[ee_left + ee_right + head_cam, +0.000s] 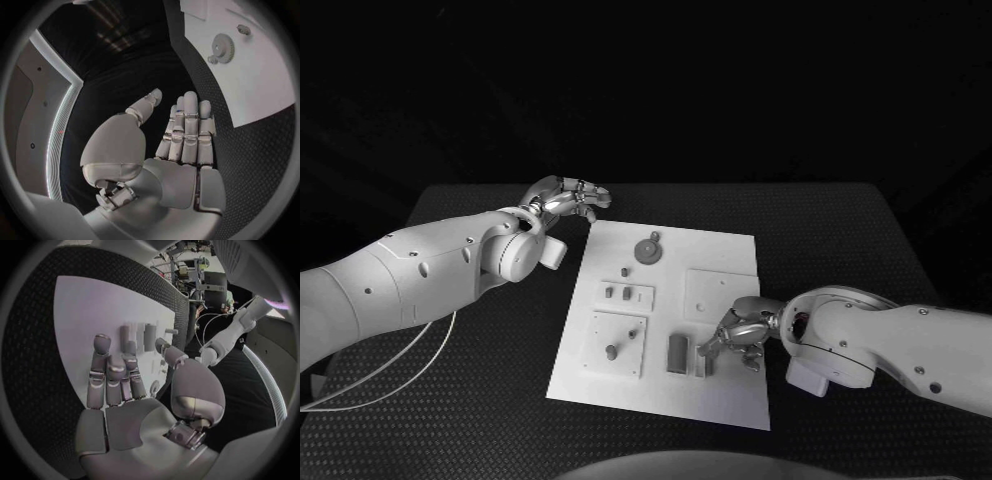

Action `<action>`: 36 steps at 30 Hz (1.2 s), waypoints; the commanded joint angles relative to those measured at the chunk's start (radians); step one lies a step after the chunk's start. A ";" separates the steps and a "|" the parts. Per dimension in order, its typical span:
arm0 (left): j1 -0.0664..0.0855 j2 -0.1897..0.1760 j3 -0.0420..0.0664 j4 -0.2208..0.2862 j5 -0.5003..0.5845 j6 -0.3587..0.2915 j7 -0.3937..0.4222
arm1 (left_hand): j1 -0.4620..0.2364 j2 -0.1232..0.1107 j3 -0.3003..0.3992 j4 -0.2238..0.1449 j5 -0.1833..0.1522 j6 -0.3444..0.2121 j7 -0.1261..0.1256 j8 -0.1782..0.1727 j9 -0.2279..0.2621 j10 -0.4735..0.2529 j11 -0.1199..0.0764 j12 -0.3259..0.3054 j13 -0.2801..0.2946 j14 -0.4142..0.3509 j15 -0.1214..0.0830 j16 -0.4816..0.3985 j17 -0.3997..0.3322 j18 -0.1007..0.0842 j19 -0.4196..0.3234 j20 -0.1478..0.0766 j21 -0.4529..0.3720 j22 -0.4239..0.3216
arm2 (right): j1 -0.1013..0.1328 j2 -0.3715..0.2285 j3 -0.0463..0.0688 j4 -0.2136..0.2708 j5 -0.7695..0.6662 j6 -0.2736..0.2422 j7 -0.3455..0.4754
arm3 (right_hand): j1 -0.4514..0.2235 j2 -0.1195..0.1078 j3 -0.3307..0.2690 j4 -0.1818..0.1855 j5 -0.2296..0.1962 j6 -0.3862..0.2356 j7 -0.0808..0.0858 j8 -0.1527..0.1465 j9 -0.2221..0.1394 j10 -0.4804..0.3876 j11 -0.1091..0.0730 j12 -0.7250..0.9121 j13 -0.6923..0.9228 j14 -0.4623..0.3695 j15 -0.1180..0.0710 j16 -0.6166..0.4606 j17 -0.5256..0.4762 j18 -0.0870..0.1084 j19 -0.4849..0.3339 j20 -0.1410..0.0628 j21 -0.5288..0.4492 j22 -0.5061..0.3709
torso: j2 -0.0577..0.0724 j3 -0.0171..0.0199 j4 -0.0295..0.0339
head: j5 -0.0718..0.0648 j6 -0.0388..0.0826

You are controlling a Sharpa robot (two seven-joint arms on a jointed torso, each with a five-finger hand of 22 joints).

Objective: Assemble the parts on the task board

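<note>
The white task board (718, 262) lies in the middle of the black table. On it are a grey gear (651, 247), a small plate with two slots (626, 293), a plate with a peg (619, 343) and two grey blocks (678, 352) near the front. My right hand (740, 335) hovers over the board's front right, fingers stretched toward the blocks (150, 336) and apart from the thumb, with nothing seen in its grasp. My left hand (567, 197) hangs off the board's far left corner, its fingers (187, 130) straight and holding nothing. The gear (223, 47) lies beyond them.
A raised square plate (721, 292) sits on the board just behind my right hand. Black table surface (473, 400) surrounds the board on all sides. A white cable (387, 385) loops below my left arm.
</note>
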 commanded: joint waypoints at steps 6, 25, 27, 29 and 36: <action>0.001 0.001 0.001 0.002 0.005 0.014 0.006 | -0.009 -0.002 -0.001 0.005 -0.004 -0.005 -0.001 -0.002 0.002 -0.007 -0.003 -0.001 -0.001 -0.001 0.005 -0.007 0.002 0.018 0.004 -0.001 -0.006 0.001 | 0.009 -0.017 0.001 -0.029 -0.060 -0.016 -0.011 | 0.056 0.047 -0.010 -0.051 -0.001 0.016 -0.002 0.016 0.014 0.010 -0.003 -0.006 0.005 0.007 -0.005 -0.012 0.005 0.009 -0.001 0.005 0.002 0.014 | 0.000 -0.0003 -0.0026 | -0.006 0.006; 0.001 0.003 0.001 0.002 0.005 0.018 0.004 | -0.010 -0.002 -0.002 0.007 -0.004 -0.004 -0.001 -0.001 0.002 -0.006 -0.003 0.000 -0.001 -0.001 0.005 -0.007 0.002 0.018 0.004 -0.001 -0.007 0.002 | -0.018 0.041 -0.016 -0.060 -0.143 0.035 -0.109 | -0.040 0.045 -0.031 -0.001 -0.006 0.067 -0.025 0.034 0.035 0.051 -0.025 -0.004 0.021 0.030 -0.025 -0.017 0.019 0.009 0.018 0.007 0.011 0.016 | 0.000 -0.0007 0.0006 | -0.011 0.001; 0.001 0.002 0.001 0.003 0.005 0.018 0.004 | -0.011 -0.002 -0.002 0.007 -0.004 -0.004 -0.001 -0.001 0.002 -0.006 -0.003 0.000 -0.001 -0.001 0.005 -0.007 0.002 0.018 0.004 -0.001 -0.007 0.002 | -0.021 0.043 -0.017 -0.058 -0.149 0.045 -0.107 | -0.051 0.044 -0.032 0.008 -0.006 0.066 -0.025 0.034 0.036 0.052 -0.025 -0.006 0.021 0.031 -0.025 -0.018 0.020 0.009 0.019 0.006 0.011 0.016 | 0.000 -0.0008 0.0012 | -0.011 0.000; 0.001 0.002 0.001 0.003 0.005 0.018 0.004 | -0.011 -0.001 -0.002 0.007 -0.004 -0.004 -0.001 -0.001 0.002 -0.006 -0.003 0.000 -0.001 -0.001 0.005 -0.007 0.002 0.018 0.004 -0.001 -0.007 0.002 | -0.022 0.045 -0.018 -0.056 -0.149 0.050 -0.105 | -0.061 0.044 -0.036 0.013 -0.006 0.067 -0.025 0.034 0.036 0.053 -0.025 -0.007 0.022 0.031 -0.026 -0.019 0.022 0.009 0.019 0.006 0.012 0.016 | 0.000 -0.0009 0.0013 | -0.011 -0.001; 0.001 0.002 0.001 0.004 0.005 0.019 0.004 | -0.011 -0.001 -0.002 0.008 -0.004 -0.004 -0.002 0.000 0.002 -0.006 -0.003 0.000 -0.001 -0.001 0.005 -0.008 0.003 0.018 0.004 -0.001 -0.007 0.003 | -0.026 0.057 -0.021 -0.053 -0.154 0.057 -0.102 | -0.071 0.047 -0.044 0.015 -0.006 0.068 -0.026 0.034 0.038 0.056 -0.026 -0.008 0.024 0.032 -0.026 -0.020 0.024 0.009 0.019 0.006 0.013 0.017 | 0.000 -0.0011 0.0006 | -0.010 -0.002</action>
